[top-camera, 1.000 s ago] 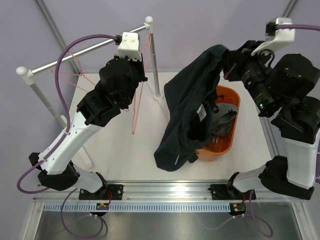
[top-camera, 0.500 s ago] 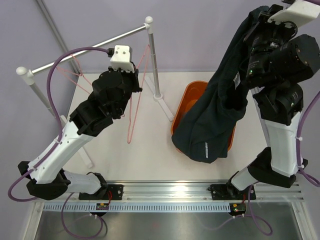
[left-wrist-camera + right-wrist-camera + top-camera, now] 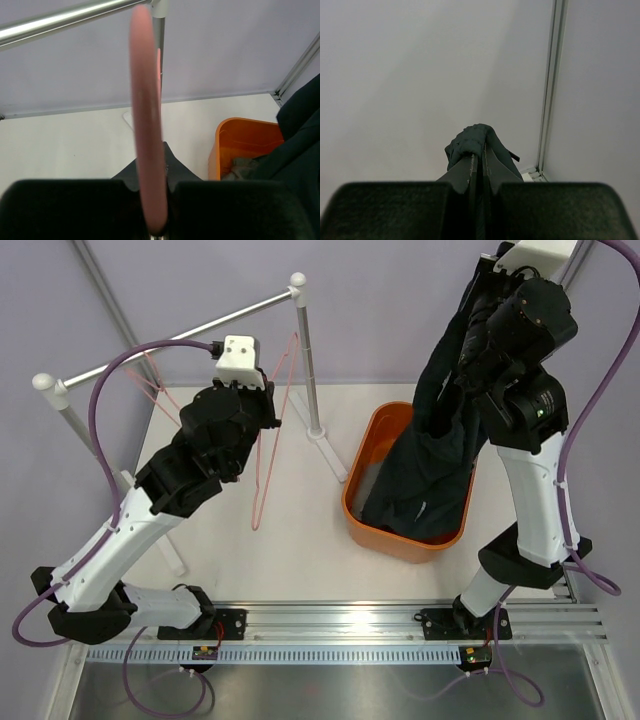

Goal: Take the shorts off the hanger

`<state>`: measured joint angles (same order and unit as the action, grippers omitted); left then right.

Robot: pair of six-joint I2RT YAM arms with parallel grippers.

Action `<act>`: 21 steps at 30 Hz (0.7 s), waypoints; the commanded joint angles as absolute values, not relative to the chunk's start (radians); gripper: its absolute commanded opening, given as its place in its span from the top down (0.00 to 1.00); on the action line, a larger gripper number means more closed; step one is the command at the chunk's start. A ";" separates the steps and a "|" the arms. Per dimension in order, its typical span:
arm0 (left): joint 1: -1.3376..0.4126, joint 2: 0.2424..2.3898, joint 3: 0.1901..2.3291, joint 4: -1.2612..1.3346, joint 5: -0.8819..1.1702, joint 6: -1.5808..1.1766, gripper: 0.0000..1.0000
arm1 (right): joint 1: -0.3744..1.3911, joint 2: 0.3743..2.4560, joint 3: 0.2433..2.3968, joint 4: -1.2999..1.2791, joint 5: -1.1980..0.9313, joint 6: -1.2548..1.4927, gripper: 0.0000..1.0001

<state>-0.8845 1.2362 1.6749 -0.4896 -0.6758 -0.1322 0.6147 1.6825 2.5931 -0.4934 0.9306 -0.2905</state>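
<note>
The right gripper [image 3: 481, 159] is clamped on a bunched edge of the dark shorts [image 3: 425, 465], held high at 1 o'clock over the table [image 3: 300, 560]. The cloth hangs from it toward 7 o'clock, lower end inside the orange bin [image 3: 395, 543]. The left gripper [image 3: 152, 187] pinches the pink hanger [image 3: 145, 115].

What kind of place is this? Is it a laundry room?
Probably a robot lab, not a home: the left arm and right arm bolted beside a white table, a small metal clothes rack, plain walls.
</note>
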 commanded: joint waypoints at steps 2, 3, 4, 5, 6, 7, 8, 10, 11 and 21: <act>-0.887 1.209 1.661 -0.411 -0.667 -0.144 1.00 | 0.611 1.654 2.583 -0.579 0.868 -0.181 1.00; -0.887 1.210 1.661 -0.410 -0.667 -0.146 1.00 | 0.611 1.646 2.574 -0.619 0.855 -0.116 1.00; -0.887 1.207 1.660 -0.410 -0.669 -0.146 1.00 | 0.611 1.614 2.524 -0.652 0.842 -0.079 1.00; -0.887 1.209 1.657 -0.408 -0.669 -0.146 1.00 | 0.611 1.586 2.475 -0.690 0.816 -0.043 1.00; -0.887 1.207 1.654 -0.410 -0.669 -0.146 1.00 | 0.611 1.547 2.412 -0.692 0.792 0.031 1.00; -0.887 1.206 1.654 -0.408 -0.670 -0.144 1.00 | 0.611 1.461 2.261 -0.683 0.749 0.066 1.00; -0.887 1.206 1.654 -0.411 -0.672 -0.147 1.00 | 0.611 1.416 2.176 -0.658 0.724 0.096 1.00; -0.887 1.203 1.652 -0.419 -0.675 -0.156 1.00 | 0.611 1.298 1.963 -0.638 0.692 0.181 1.00; -0.887 1.201 1.654 -0.423 -0.676 -0.164 1.00 | 0.611 1.269 1.900 -0.640 0.695 0.202 1.00; -0.887 1.183 1.669 -0.479 -0.676 -0.187 1.00 | 0.600 1.247 1.448 -0.669 0.693 0.426 1.00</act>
